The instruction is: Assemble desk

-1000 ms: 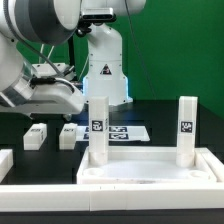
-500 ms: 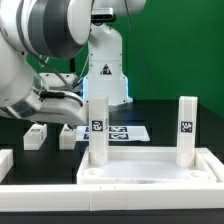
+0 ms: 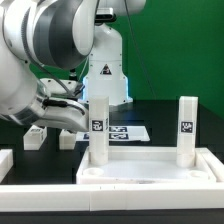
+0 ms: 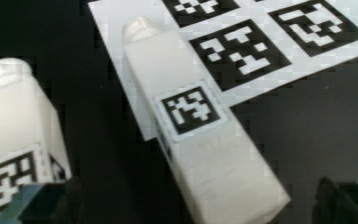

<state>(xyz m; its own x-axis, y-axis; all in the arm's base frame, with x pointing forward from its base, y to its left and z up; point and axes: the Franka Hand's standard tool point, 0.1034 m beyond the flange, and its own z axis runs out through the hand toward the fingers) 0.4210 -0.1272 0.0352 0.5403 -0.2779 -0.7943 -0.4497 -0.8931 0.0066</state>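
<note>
1. While the arm leans low over the far left part of the bench, its claw stands wide open and grips nothing.
2. Seen from the wrist, the dark fingertips sit on either side of a lying post, clear of it.
3. That near leg post lies flat with its tag facing up, along the edge of the marker board. It covers part of that edge, and I cannot tell whether it rests on the board or just beside it.
4. Another loose leg post lies next to it on bare black bench, apart from it, tag also up.
5. Close to the bench's front edge sits the desk slab, recessed side up.
6. Two more posts stand upright on the slab: the left upright post near its far left corner and the right upright post near its far right corner, each showing its tag to the exterior camera.
</note>
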